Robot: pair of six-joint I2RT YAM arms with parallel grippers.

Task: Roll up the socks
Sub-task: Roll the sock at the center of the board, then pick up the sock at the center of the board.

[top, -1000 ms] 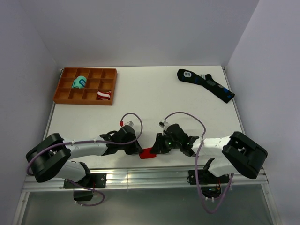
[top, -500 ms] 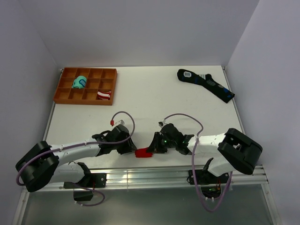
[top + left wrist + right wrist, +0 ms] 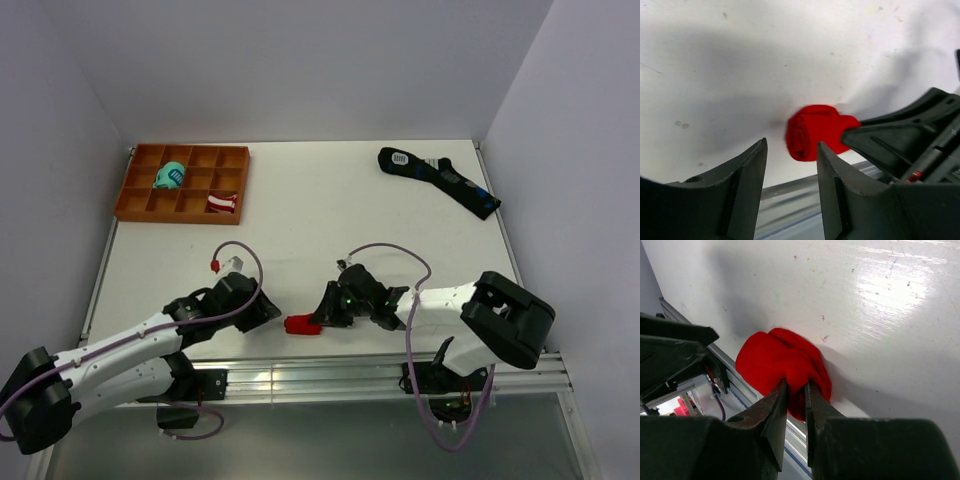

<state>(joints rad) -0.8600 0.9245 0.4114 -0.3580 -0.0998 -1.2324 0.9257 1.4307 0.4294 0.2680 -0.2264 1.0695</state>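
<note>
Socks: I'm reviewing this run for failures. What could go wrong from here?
1. The right gripper pinches only a fold of the socks; a pull might unroll them.
2. They lie close to the near edge of the table; a nudge could push them off.
3. The left gripper is open and apart from them, so nothing else holds the roll shut.
</note>
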